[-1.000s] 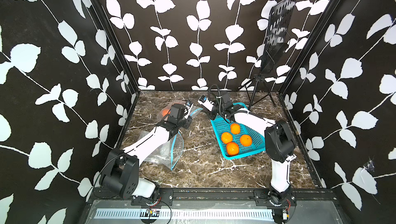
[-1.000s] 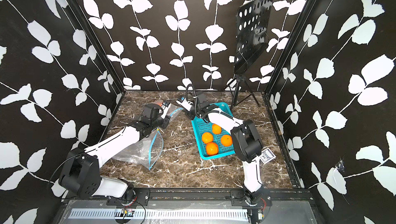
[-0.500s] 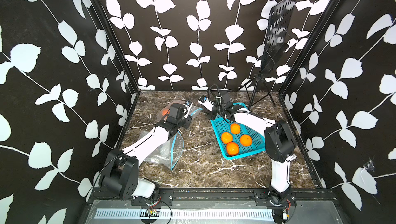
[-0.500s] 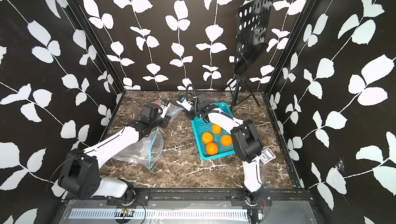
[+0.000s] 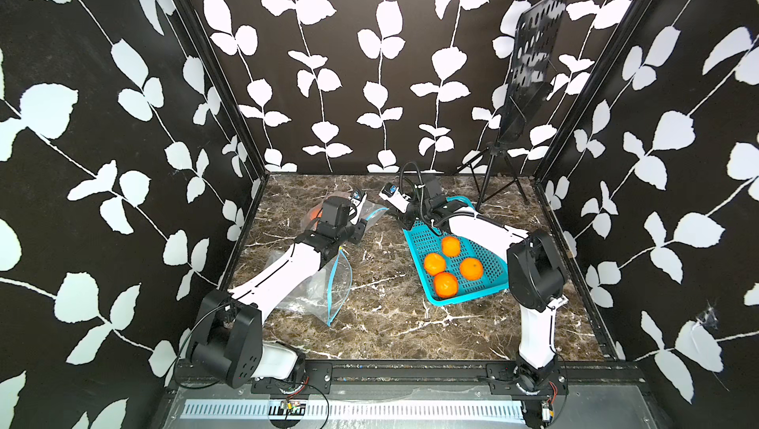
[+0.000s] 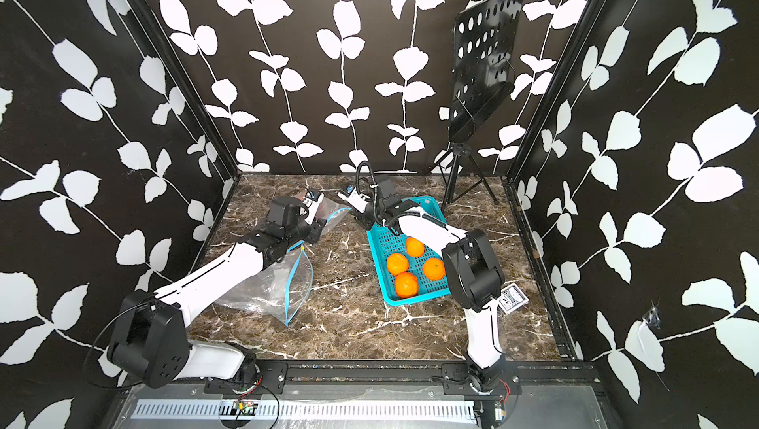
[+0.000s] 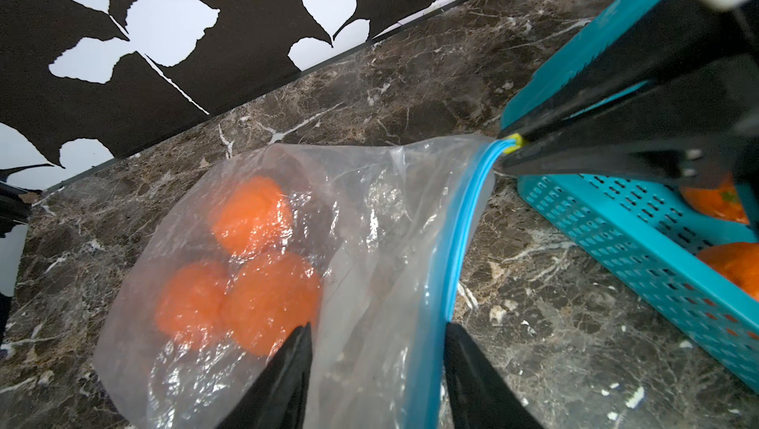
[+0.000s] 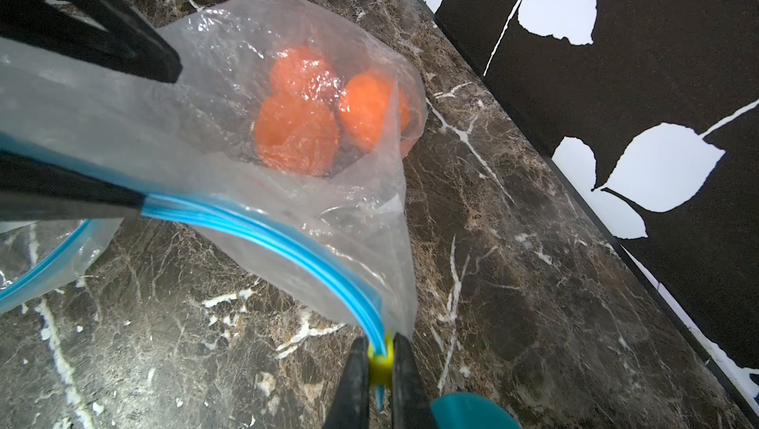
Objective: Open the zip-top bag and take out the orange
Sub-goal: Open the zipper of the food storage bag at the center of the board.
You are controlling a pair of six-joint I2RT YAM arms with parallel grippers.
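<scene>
Little is changing from a second ago. In both top views the two arms are still reaching toward the back of the surface and meeting at the bag, which is lying just left of the basket as before. The right pincer is staying clamped on the yellow slider at one end of the blue zip, close beside the basket's corner. The left pincer is standing open, its fingers apart and straddling the zip edge farther along, with clear film between them; whether they are pressing on the film I cannot tell. The zip's strips are running together along the stretch in view. Three oranges are sitting inside the bag at its bottom end, touching one another. The empty bag under the left arm and the four basket oranges are keeping their places.
</scene>
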